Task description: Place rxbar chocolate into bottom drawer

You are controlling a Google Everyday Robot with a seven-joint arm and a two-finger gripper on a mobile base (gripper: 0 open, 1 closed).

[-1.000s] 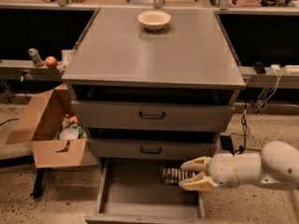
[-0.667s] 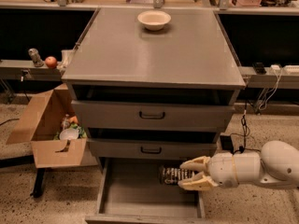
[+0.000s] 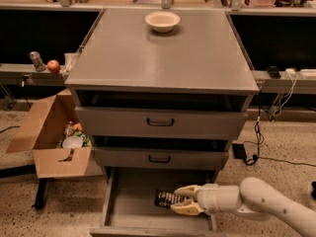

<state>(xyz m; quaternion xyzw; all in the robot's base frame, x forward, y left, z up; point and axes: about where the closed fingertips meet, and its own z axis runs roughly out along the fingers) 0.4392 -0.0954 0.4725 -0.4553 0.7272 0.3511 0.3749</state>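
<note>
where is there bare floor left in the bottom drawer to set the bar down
The bottom drawer floor is bare across its left half, from the left wall to the rxbar chocolate, and along the front lip. The right side is crowded: the gripper grips the bar there.

**Grey bench, speckled floor**

The bench (image 3: 163,58) is a grey cabinet with a flat top. One cream bowl (image 3: 162,20) sits upright on it, near the back edge and roughly centred. The cabinet stands on a speckled floor (image 3: 281,152). An open cardboard box (image 3: 52,142) rests on a black-legged stand just beside its left side, and a black power adapter (image 3: 239,150) lies near its right. The bottom drawer (image 3: 128,201) stands pulled out low over the floor. Inside it, toward the right, the gripper (image 3: 175,201) clasps the rxbar chocolate (image 3: 165,198).
</note>
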